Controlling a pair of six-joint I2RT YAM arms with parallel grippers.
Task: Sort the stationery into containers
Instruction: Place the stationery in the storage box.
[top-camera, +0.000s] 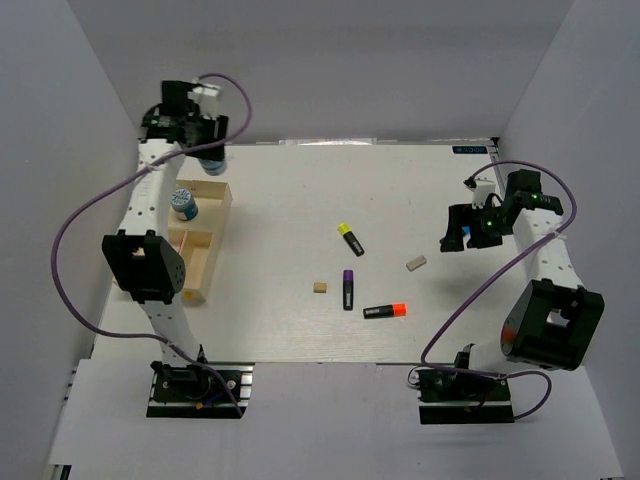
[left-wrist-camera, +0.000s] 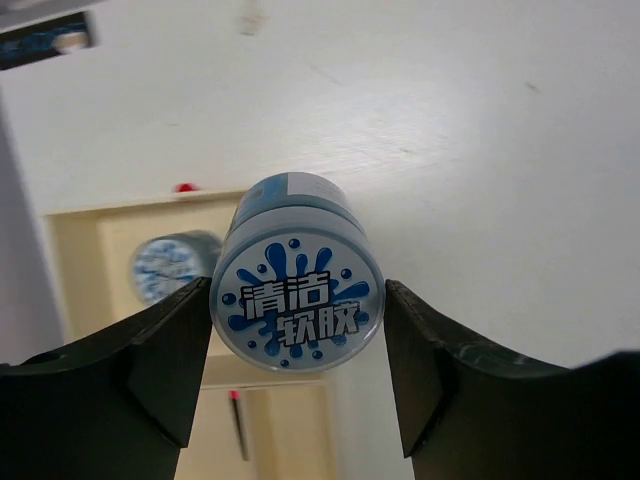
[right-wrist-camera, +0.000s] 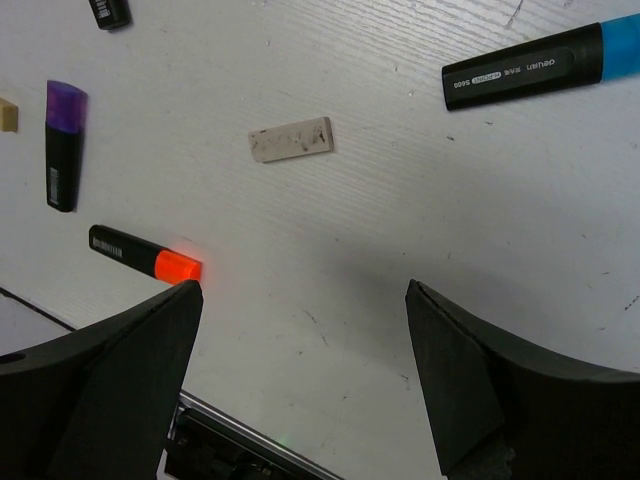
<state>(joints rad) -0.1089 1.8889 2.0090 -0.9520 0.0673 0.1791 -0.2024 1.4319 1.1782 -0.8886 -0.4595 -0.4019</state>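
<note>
My left gripper (top-camera: 207, 150) is shut on a round blue-and-white jar (left-wrist-camera: 298, 285) and holds it above the table's far left corner, just beyond the light-wood tray (top-camera: 222, 228). A second jar (top-camera: 184, 204) lies in the tray's far compartment and also shows in the left wrist view (left-wrist-camera: 168, 264). The yellow (top-camera: 350, 239), purple (top-camera: 348, 289) and orange (top-camera: 385, 311) highlighters lie mid-table with a tan eraser (top-camera: 320, 287) and a grey eraser (top-camera: 416, 263). My right gripper (top-camera: 465, 232) is open and empty above the table. The blue highlighter (right-wrist-camera: 540, 64) lies near it.
The tray's wall (left-wrist-camera: 80, 250) shows under the left gripper, and a thin dark stick with a red tip (left-wrist-camera: 238, 420) lies in a nearer compartment. The table's front edge and rail (right-wrist-camera: 230, 440) show in the right wrist view. Grey walls enclose the table.
</note>
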